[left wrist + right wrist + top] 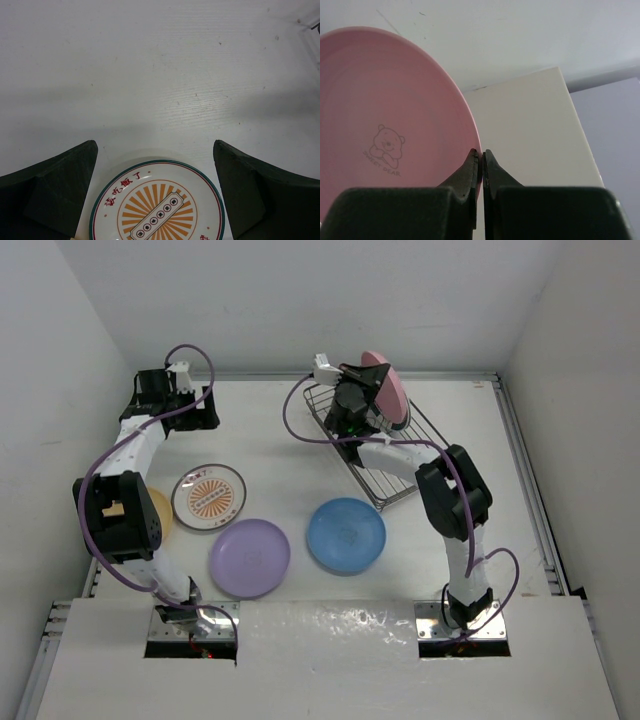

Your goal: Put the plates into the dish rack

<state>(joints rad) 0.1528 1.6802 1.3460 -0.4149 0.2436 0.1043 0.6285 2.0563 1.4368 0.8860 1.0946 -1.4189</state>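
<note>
Wall (520, 35) behind pink plate (380, 125), seemingly between fingertips (469, 175)

Pink plate (380, 100) (faint bear print)

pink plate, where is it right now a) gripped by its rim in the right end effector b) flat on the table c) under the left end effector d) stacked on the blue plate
a, the right end effector is shut on the rim of the pink plate, holding it on edge by the dish rack.
</note>
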